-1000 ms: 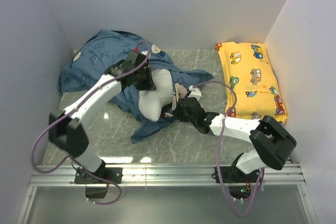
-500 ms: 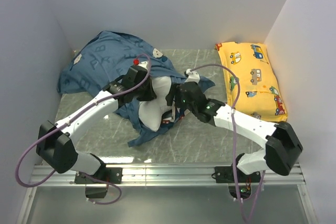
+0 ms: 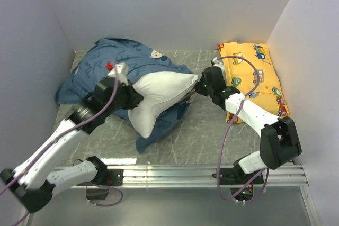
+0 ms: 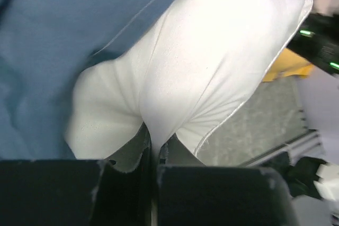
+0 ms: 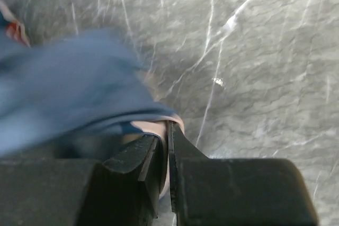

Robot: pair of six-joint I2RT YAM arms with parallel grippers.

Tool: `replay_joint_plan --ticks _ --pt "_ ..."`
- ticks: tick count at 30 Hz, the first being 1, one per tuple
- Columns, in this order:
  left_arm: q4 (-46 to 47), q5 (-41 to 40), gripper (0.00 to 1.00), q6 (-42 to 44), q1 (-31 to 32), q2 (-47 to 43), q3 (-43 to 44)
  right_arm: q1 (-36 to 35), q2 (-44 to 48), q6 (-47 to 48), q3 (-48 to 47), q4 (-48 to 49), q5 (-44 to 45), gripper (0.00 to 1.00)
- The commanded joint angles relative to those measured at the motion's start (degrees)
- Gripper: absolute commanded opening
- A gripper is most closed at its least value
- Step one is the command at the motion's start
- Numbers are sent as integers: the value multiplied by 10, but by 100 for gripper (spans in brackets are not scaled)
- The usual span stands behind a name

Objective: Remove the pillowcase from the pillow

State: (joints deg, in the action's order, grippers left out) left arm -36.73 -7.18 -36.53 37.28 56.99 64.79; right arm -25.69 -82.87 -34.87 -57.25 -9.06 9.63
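The dusty-blue pillowcase lies bunched at the back left, and its open end spreads under and around the white pillow. About half of the pillow sticks out toward the right. My left gripper is shut on the pillow's left side; the left wrist view shows white fabric pinched between its jaws. My right gripper is shut on the pillowcase's edge just right of the pillow, low over the table.
A yellow car-print pillow lies along the right wall, just behind my right arm. The grey marble tabletop is walled on three sides. A metal rail runs along the near edge.
The pillow has come much further out of the case. My left gripper pulled back left and nearer with the pillow. My right gripper swung right and back, then shut on the case's edge.
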Motion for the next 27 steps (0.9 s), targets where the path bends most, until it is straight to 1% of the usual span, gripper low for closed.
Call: replay_joint_plan --ticks 1,2,4,5,6,8,10,11,13,14,15,17,18,19,21,23,24,26,27 --pt "0 -42 0 -11 0 -105 18 63 -23 11 -14 -8 1 13" --pt "-4 -46 0 -11 0 -114 23 73 -32 10 -20 -3 -12 13" --pt "-20 -52 0 -8 0 -123 46 95 -56 7 -29 11 -64 12" --pt "-16 -50 0 -10 0 -123 49 98 -62 5 -30 34 -86 12" --pt "-7 -45 0 -13 0 -123 50 95 -69 1 -32 46 -132 12" --pt "45 -26 0 -34 -1 -112 44 82 -92 -3 -43 75 -179 12" --pt "91 -6 0 -51 -1 -94 34 44 -116 2 -66 75 -196 12" --pt "137 2 0 -65 0 -86 32 30 -122 7 -73 73 -202 15" --pt "175 -12 0 -80 -1 -60 31 0 -128 5 -74 79 -223 19" --pt "190 -33 0 -91 -1 -51 32 -3 -128 2 -69 89 -234 23" --pt "213 -44 0 -96 0 -43 35 -5 -125 -8 -61 90 -253 35" --pt "236 -61 0 -111 -1 -22 40 -1 -110 -20 -27 117 -290 46" --pt "255 -83 0 -117 -1 -11 42 2 -93 -30 -7 117 -297 55" --pt "264 -94 0 -122 0 -4 44 6 -81 -37 5 117 -302 58" --pt "279 -110 0 -123 -1 11 60 6 -39 -77 36 136 -323 63" --pt "287 -114 0 -121 -1 40 76 -3 -13 -123 82 143 -355 64" --pt "287 -113 0 -119 -1 51 95 -11 17 -136 115 143 -362 64" --pt "286 -114 0 -117 0 80 109 -32 58 -161 161 156 -360 64" --pt "291 -113 0 -115 0 87 115 -63 101 -167 199 150 -339 64"
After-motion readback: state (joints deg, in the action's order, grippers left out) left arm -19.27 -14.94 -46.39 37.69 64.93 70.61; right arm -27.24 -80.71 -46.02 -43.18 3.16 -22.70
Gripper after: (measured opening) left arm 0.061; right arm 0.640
